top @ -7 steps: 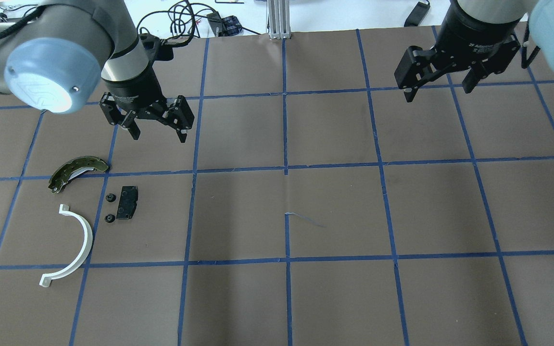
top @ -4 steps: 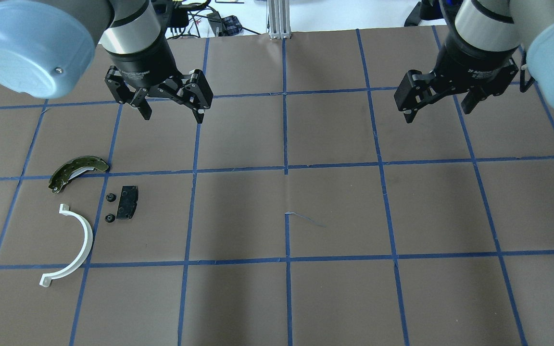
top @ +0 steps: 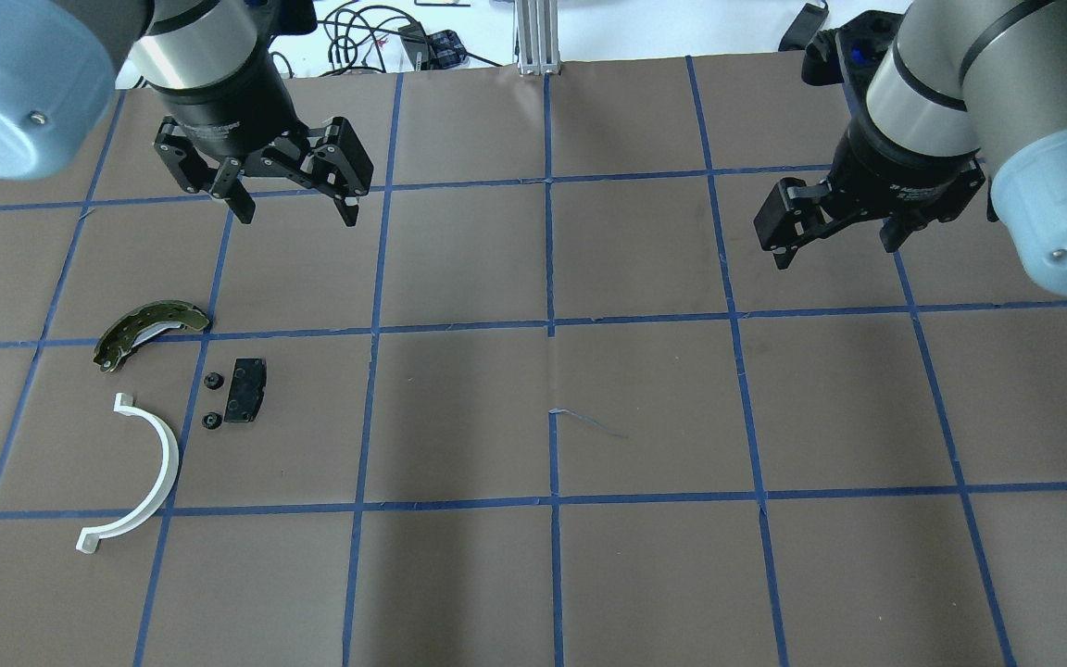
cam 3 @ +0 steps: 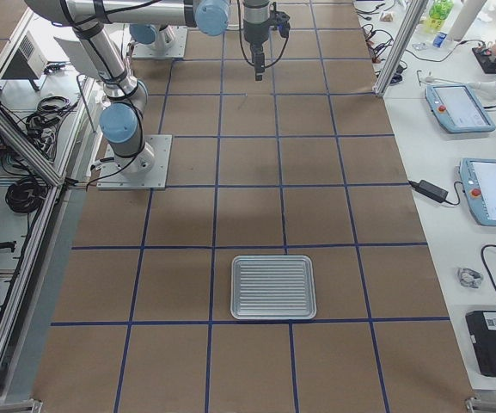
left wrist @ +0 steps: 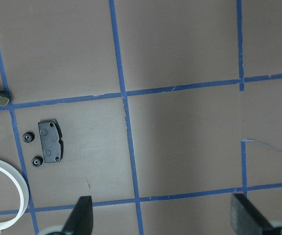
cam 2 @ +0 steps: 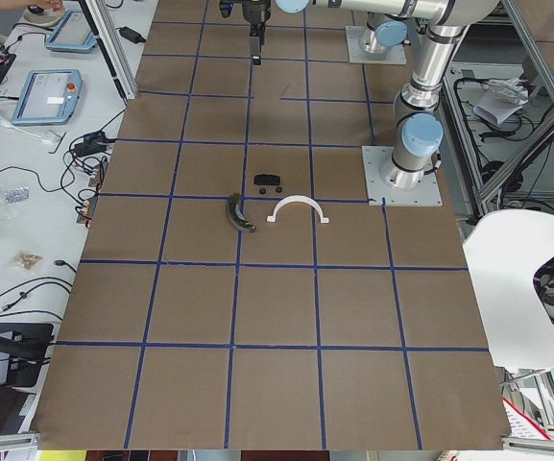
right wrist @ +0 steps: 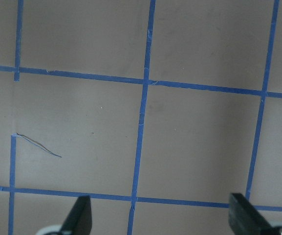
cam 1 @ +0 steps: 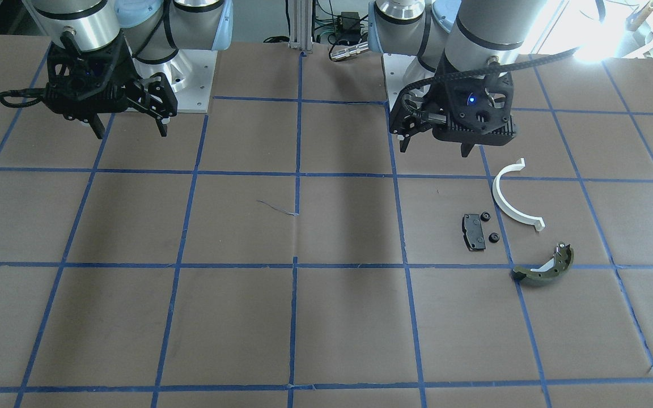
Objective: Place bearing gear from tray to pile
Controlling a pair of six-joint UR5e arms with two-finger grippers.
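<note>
Both of your tools are empty. The left gripper (top: 297, 215) hangs high over the table (top: 645, 408) with its jaws spread wide and nothing between them; the right gripper (top: 834, 252) is open just as wide and just as bare, and both wrist views show only brown paper and blue tape between the fingertips.

The pile (cam 1: 476, 232) lies in the left half of the table, roughly midway between your edge and the robot's. Two small black bearing gears (top: 212, 381) sit there just beside the black plate (top: 245, 390), on its side toward the left end; the olive-green shoe (top: 149, 332) lies beyond them toward your edge, and the white half-ring (top: 169, 456) curves toward the robot's edge, apart from the rest.

The tray (cam 3: 273, 286) sits toward the right end, well apart from both arms; its ribbed floor shows nothing on it, though a gear that small could be missed at that distance.

I judge the transfer done or nearly so. With gears at the pile and no load, the open jaws and the height above the parts make sense; they keep the loose pieces from being nudged.
</note>
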